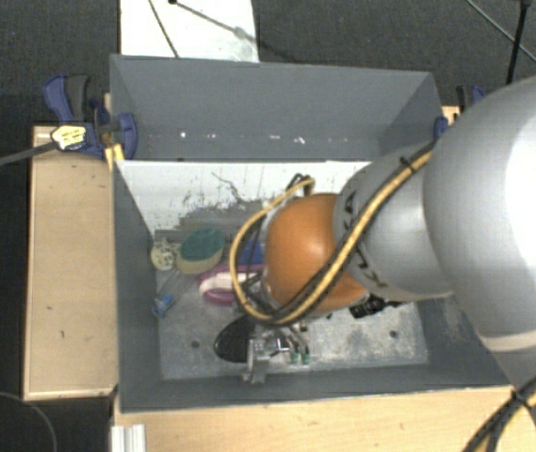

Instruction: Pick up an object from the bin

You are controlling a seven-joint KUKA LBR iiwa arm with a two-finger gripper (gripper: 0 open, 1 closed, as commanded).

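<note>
The grey arm point(494, 205) reached deep into the bin point(268, 102), its wrist bent steeply down so that the orange cover point(300, 248) hung above the gripper point(269, 361), which sat low at the bin's near wall. This was probably a pose for a straight downward pick. Whether the gripper was open or closed could not be told, since the wrist hid much of it. Just beside it, on the side away from the arm, lay a dark rounded object point(232, 343), seemingly the nearest candidate. Beyond the gripper and farther from the arm lay a pink piece point(219, 290), a green-topped pad point(202, 245), a small pale round thing point(162, 255) and a blue scrap point(163, 304), loosely scattered, none touching it.
</note>
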